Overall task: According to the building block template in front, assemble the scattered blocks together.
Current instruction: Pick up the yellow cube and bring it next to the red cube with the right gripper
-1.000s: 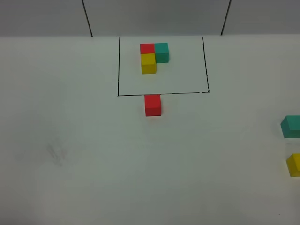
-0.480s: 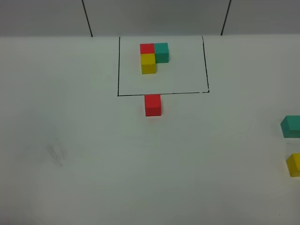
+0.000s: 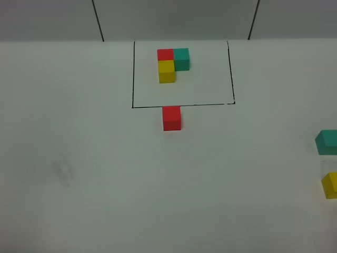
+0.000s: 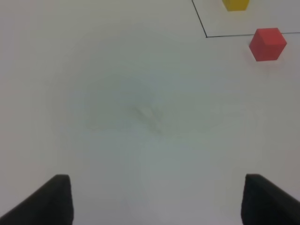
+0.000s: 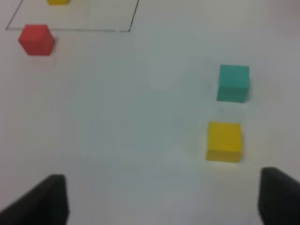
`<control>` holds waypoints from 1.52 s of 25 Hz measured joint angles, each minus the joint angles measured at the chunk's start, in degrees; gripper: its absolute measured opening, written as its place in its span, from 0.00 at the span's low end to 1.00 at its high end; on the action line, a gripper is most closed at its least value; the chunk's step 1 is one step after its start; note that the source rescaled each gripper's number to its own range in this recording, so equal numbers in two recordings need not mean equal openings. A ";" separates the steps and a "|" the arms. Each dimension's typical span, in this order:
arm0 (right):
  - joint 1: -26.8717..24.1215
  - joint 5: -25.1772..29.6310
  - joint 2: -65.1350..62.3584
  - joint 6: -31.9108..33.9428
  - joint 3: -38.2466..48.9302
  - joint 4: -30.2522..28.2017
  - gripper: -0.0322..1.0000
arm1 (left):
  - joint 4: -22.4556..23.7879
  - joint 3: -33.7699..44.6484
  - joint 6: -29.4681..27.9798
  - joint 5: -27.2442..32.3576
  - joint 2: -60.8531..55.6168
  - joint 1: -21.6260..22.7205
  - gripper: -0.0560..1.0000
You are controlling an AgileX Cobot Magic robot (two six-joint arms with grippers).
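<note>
The building block template (image 3: 171, 63) lies at the far middle of the table: a red, a teal and a yellow cube joined in an L inside a thin black rectangle (image 3: 181, 105). Of the scattered blocks, the red cube (image 3: 171, 117) sits just in front of that rectangle. The teal cube (image 3: 327, 142) and the yellow cube (image 3: 331, 185) lie at the right edge. The exterior view shows no arm. My left gripper (image 4: 157, 201) is open over bare table, the red cube (image 4: 267, 44) far ahead. My right gripper (image 5: 161, 201) is open, with the yellow cube (image 5: 224, 141) and teal cube (image 5: 233, 82) just ahead.
The white table (image 3: 79, 158) ends at a grey back wall with two dark vertical seams (image 3: 98, 21). A faint scuff mark (image 3: 63, 173) shows on the left of the table.
</note>
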 joint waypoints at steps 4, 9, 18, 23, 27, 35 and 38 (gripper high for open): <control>0.00 0.54 12.53 -2.96 -3.15 0.00 0.97 | 0.00 0.00 0.00 0.00 0.00 0.00 0.69; 0.00 -3.92 30.60 -4.62 -7.87 -1.37 1.00 | 0.00 0.00 0.00 0.00 0.00 0.00 0.69; 0.00 -15.83 60.47 -5.83 -12.29 -8.32 1.00 | 0.00 0.00 0.00 0.00 0.00 0.00 0.69; 0.00 -20.70 69.82 -5.59 -15.10 -9.22 1.00 | 0.00 0.00 0.00 0.00 0.00 0.00 0.69; -0.30 -25.28 72.55 -2.99 -15.67 -8.18 1.00 | 0.00 0.00 0.00 0.00 0.00 0.00 0.69; -8.18 -29.55 76.09 -2.17 -15.84 -6.99 0.97 | 0.00 0.00 0.00 0.00 0.00 0.00 0.69; -9.61 -29.41 78.47 -5.48 -15.89 -6.58 0.96 | 0.00 0.00 0.00 0.00 0.00 0.00 0.69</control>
